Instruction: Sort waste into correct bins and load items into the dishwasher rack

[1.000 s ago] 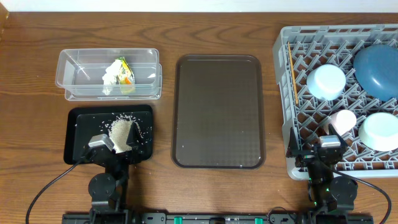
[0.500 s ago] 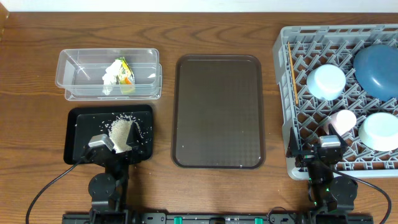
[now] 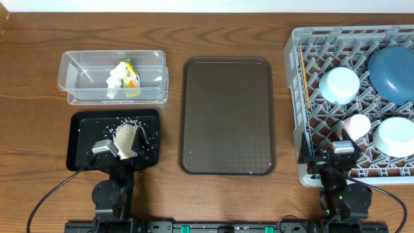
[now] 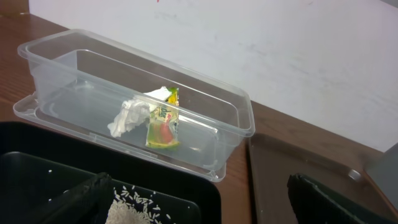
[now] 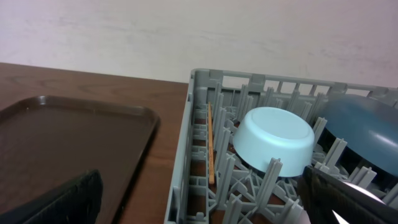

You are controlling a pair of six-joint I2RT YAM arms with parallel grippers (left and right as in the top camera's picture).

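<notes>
The rice heap (image 3: 126, 136) lies in the black tray (image 3: 81, 129). The wrapper (image 3: 131, 76) and tissue (image 3: 115, 79) lie in the clear tub (image 3: 77, 77). The grey rack (image 3: 294, 97) holds the dark blue bowl (image 3: 393, 72), light blue bowl (image 3: 339, 85), mint bowl (image 3: 394, 136), pink cup (image 3: 356, 125) and chopstick (image 3: 304, 77). My left gripper (image 3: 119, 155) is open and empty over the black tray's front edge, near the rice (image 4: 134, 205). My right gripper (image 3: 339, 155) is open and empty at the rack's front left part (image 5: 186, 143).
A large dark brown serving tray (image 3: 226, 116) lies between the bins and the rack. The tub stands behind the black tray. A white wall runs along the table's far edge.
</notes>
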